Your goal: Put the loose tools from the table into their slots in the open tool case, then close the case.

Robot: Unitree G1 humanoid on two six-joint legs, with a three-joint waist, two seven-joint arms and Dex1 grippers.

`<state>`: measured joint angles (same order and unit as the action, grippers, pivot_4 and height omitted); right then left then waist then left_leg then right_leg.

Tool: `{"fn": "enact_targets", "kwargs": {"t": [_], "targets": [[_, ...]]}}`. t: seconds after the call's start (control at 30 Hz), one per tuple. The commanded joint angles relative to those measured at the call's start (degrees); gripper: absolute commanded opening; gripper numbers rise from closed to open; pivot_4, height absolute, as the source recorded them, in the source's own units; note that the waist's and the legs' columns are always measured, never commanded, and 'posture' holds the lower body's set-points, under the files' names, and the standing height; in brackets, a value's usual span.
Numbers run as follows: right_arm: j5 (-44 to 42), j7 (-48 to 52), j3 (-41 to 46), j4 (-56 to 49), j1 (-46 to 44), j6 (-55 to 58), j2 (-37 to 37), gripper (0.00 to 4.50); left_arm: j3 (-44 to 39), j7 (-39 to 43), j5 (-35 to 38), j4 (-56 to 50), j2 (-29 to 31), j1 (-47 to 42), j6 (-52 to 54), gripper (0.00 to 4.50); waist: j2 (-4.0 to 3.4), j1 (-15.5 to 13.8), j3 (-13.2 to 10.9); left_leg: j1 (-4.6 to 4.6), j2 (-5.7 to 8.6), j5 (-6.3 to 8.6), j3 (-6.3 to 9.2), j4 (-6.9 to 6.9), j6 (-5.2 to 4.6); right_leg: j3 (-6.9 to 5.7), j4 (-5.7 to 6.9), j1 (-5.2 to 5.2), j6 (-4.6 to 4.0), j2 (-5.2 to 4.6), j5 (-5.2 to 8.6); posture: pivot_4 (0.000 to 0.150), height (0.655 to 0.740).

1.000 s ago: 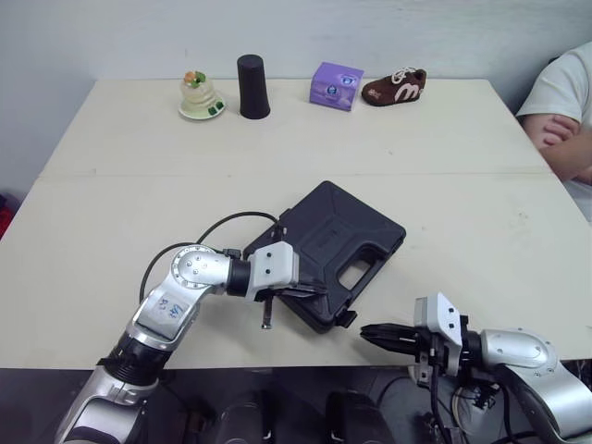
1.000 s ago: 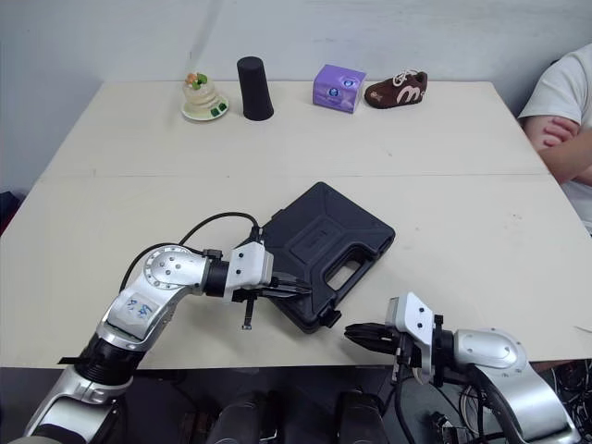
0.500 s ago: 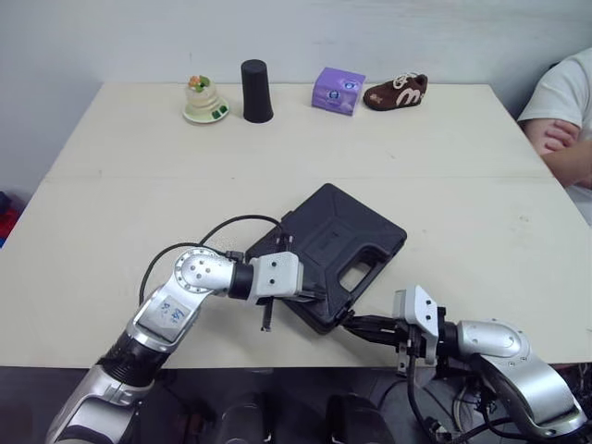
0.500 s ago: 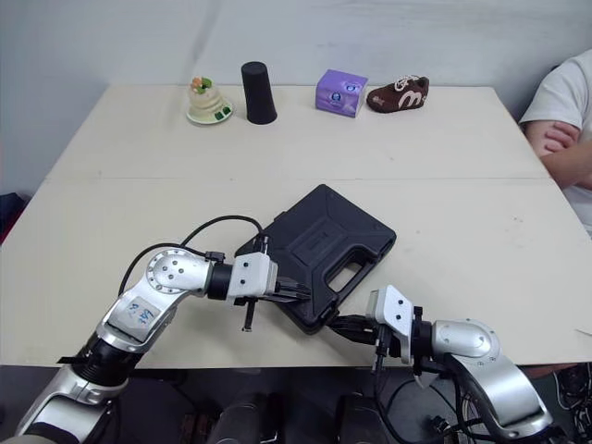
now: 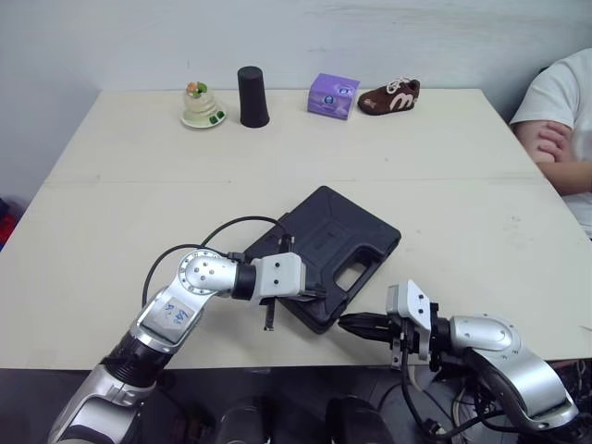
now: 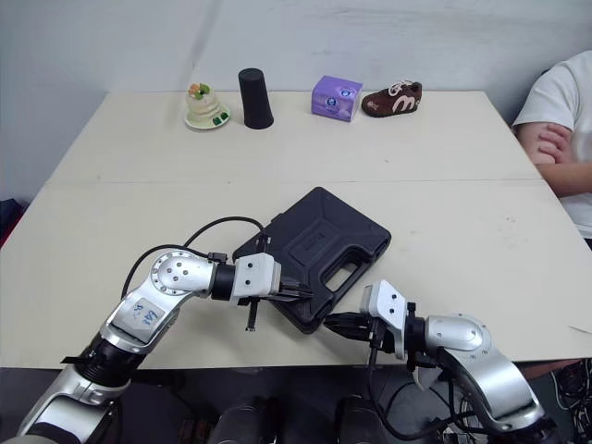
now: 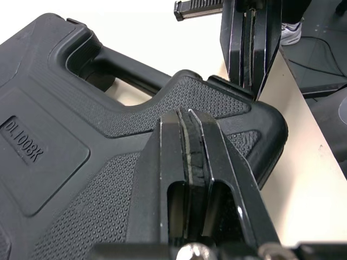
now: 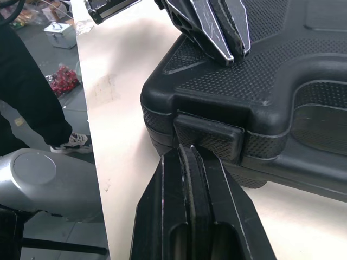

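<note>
Tool case (image 5: 338, 242): stiff plastic, lid down, probably light.
Latch (image 8: 209, 135): six o'clock edge; push there.
Left hand (image 5: 317, 294): closed, empty, on lid.
Right hand (image 5: 346, 324): closed, empty, at latch.

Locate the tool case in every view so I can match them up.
Left eye view: tool case lies low centre, right gripper at its near corner.
Right eye view: likewise low centre.
Left wrist view: its textured lid lies under the left gripper.
Right wrist view: its latch corner faces the right gripper.
Shared landmark: the right gripper's tip at that corner.
</note>
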<state>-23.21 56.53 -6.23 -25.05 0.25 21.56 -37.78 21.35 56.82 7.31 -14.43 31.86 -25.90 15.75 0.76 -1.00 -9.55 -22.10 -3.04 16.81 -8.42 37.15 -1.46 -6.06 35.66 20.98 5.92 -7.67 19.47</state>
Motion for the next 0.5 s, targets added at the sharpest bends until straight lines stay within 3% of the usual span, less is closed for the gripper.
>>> {"fn": "enact_targets", "kwargs": {"t": [0.03, 0.3, 0.5], "targets": [[-2.4, -0.6, 1.3, -1.6, -3.4, -0.6, 1.4, 0.0, 7.0, 0.4, -6.3, 6.4, 2.0, 4.3, 4.9, 0.01, 0.0, 0.1, 0.0, 0.01, -0.03, -0.01, 0.0, 0.0, 0.01, 0.0, 0.0, 0.0, -0.03, 0.02, -0.01, 0.15, 0.74], [-2.5, 1.2, 0.0, -1.9, -2.9, 0.7, 1.3, 0.0, 5.5, -0.6, -5.3, 6.6, 2.0, 4.6, 4.1, 0.01, -0.04, 0.9, 0.4, 0.05, -0.17, -0.02, 0.0, -0.03, 0.07, -0.02, 0.02, 0.0, -0.17, 0.11, -0.02, 0.15, 0.74], [-4.0, 5.8, 6.2, -2.4, 0.2, -1.5, -4.9, 0.0, -8.1, -5.8, 2.3, 0.8, 0.0, 4.9, -2.9, 0.01, -0.16, 0.9, 0.4, -0.04, -0.18, 0.0, -0.01, -0.05, 0.1, -0.03, 0.01, 0.09, -0.2, 0.1, -0.01, 0.15, 0.74]]}}
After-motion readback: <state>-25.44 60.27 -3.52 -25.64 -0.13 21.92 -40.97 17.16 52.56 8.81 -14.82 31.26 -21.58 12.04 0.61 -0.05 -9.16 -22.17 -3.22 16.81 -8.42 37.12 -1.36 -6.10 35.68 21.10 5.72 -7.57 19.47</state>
